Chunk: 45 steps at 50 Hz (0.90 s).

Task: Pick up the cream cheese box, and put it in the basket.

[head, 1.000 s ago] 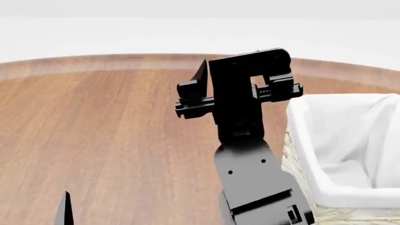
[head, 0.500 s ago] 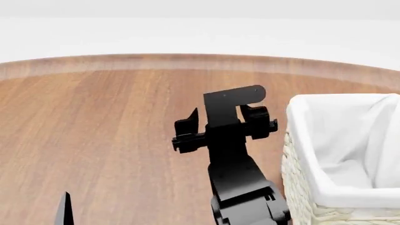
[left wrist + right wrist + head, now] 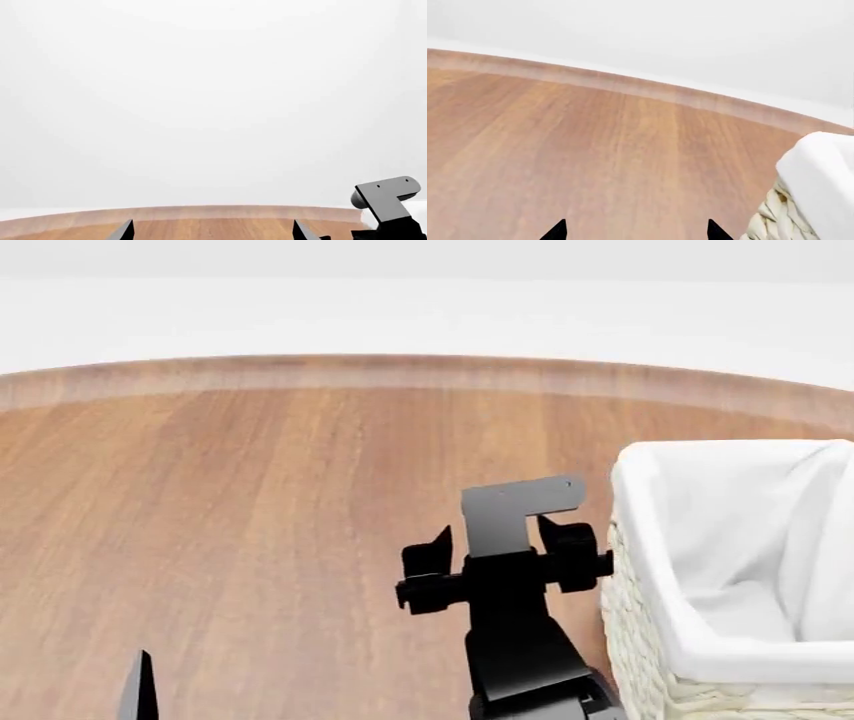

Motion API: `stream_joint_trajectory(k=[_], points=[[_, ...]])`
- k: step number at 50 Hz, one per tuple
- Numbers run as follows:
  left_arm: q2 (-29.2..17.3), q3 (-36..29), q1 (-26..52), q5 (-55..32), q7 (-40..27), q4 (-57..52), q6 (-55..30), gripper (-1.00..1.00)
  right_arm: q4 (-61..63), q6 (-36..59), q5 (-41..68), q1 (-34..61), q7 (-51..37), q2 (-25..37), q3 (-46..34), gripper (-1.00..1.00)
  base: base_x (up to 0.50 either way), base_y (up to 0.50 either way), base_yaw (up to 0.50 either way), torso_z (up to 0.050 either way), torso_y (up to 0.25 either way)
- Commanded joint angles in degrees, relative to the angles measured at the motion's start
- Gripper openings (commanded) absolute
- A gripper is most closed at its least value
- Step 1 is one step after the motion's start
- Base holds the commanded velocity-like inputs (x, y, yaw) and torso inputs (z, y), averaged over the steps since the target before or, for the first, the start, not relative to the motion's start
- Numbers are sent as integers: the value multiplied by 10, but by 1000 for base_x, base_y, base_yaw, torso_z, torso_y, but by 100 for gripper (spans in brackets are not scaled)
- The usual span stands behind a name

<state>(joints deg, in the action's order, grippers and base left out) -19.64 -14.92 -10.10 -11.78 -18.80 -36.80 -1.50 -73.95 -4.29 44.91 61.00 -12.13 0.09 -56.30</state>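
The cream cheese box shows in none of the views. The basket, cream wicker with a white cloth liner, stands at the right of the head view, and its corner shows in the right wrist view. My right gripper hovers just left of the basket's near wall, open, with only bare wood between its fingertips. My left gripper is open too, over bare table. In the head view only one of its fingers pokes in at the lower left.
The round wooden table ends at a curved far edge, with plain white beyond it. The right arm's grey camera bracket shows at the side of the left wrist view.
My right arm has drawn back toward me and lower, ending beside the basket's left wall. Its jaws stay open. The left finger has not moved.
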Motion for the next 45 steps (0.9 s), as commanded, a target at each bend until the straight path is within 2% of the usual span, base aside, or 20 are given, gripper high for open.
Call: stream_joint_trajectory(k=[1,15,21,34,45], points=[[-3,-2,-1,0,-2,-2,1,100,-10,-6,18,-11,0,-1,-18,100,0,0,0,0,0],[-6,-5,-1,1,-5,-2,1,100,-10,-3,14,-24,0,-1,-18,100,0,0,0,0,0],[-8,-8,-2,3,-3,-1,5,100,-10,7,-35,-37,4,0,32,100,0,0,0,0,0],[-11,-11,0,3,-4,1,6,100,-10,18,-89,-45,12,-1,92,100,0,0,0,0,-126],[-12,-14,-1,4,-6,-1,7,100,-10,18,-93,-54,11,-1,98,100,0,0,0,0,-131]])
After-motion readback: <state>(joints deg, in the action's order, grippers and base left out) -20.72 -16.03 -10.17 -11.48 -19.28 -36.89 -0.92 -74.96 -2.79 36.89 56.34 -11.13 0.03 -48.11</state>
